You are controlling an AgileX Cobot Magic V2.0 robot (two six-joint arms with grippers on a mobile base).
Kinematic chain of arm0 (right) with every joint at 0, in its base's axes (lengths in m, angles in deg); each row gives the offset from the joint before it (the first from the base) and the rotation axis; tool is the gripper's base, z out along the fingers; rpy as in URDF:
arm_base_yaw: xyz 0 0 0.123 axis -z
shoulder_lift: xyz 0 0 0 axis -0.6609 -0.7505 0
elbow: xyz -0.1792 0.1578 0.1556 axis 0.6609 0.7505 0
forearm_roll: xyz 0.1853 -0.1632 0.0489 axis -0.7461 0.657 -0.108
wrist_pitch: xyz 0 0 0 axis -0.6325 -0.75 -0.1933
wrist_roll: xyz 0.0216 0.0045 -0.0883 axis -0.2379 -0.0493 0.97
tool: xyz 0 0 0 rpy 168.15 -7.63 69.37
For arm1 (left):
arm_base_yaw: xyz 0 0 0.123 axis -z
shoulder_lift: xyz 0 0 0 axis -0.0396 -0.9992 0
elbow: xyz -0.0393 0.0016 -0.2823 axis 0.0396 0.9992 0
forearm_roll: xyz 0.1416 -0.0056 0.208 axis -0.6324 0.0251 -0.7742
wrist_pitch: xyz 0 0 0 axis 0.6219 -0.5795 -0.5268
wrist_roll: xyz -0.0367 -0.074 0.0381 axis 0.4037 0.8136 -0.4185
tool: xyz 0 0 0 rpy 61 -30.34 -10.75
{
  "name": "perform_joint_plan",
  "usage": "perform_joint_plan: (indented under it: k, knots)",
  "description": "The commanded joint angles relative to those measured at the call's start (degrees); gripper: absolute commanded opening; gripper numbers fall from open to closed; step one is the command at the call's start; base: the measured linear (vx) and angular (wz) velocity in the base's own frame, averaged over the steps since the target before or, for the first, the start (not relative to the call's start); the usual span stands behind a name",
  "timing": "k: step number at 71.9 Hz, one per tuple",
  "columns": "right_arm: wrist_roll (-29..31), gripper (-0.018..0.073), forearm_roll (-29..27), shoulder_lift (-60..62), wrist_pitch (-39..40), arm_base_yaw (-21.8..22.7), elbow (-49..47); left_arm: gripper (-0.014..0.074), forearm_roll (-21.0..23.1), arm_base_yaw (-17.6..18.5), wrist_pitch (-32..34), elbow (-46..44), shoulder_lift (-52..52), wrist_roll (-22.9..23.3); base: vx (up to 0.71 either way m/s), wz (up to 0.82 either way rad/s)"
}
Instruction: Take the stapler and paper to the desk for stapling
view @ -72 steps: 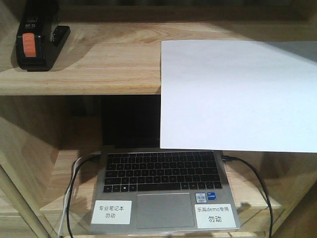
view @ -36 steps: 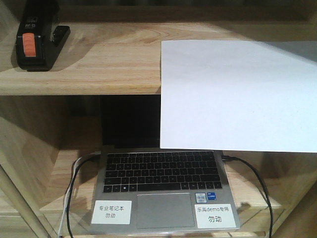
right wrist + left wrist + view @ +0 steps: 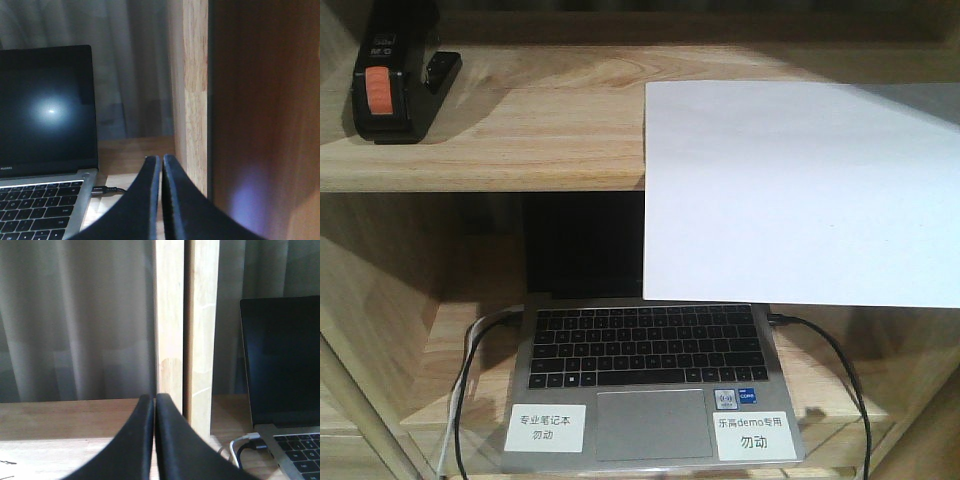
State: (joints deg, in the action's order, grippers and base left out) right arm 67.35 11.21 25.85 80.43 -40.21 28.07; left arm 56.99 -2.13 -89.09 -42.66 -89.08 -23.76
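Item 1. Stapler (image 3: 390, 75): black, with an orange patch on the end facing the front camera. It stands at the far left of the upper board of the shelf unit (image 3: 540, 120), well apart from the paper.

Item 2. Paper (image 3: 800, 190): one blank white sheet at the right of the same board. It juts out past the board's front edge and hides the right part of the laptop screen from the front view.

Item 3. Laptop (image 3: 650, 370): silver, lid open, screen dark, on the lower board. A white label (image 3: 545, 428) with Chinese text sits left of the touchpad, and a second label (image 3: 751, 434) sits to its right. A black cable (image 3: 830, 350) runs from the right side; a black cable and a white one run from the left.

Item 4. My left gripper (image 3: 154, 396): black fingers pressed together, nothing between them. It points at a pale wooden upright (image 3: 170, 320) with a grey curtain (image 3: 75, 315) behind, and the laptop is off to its right.

Item 5. My right gripper (image 3: 161, 157): fingers together with only a hairline between them, holding nothing. The laptop lies to its left, and the darker wooden side panel (image 3: 195, 75) of the shelf unit stands just ahead and to the right.
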Motion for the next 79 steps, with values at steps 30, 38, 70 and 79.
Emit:
perform_joint_plan:
  k: [30, 38, 70, 79]
  knots:
    - [0.63, -0.0003, -0.96, 0.6, 21.67, 0.29, -6.6, -0.0007, 1.64, -0.14, 24.29, -8.94, 0.6, 0.81, 0.0, 0.0]
    - [0.63, -0.0003, -0.58, -0.59, 18.98, 0.29, -13.39, -0.0007, 1.64, -0.14, 18.12, -18.38, -0.67, 0.82, 0.0, 0.0]
    - [0.63, -0.0001, -0.58, -20.48, 1.11, 0.05, -40.84, -0.0004, 1.69, -0.14, -12.45, -50.45, -24.32, 0.82, 0.0, 0.0]
    - [0.83, 0.0017, -0.63, -24.72, -0.84, 0.05, -41.65, 0.0027, 2.09, -0.12, -15.89, -50.57, -28.1, 0.82, 0.0, 0.0]
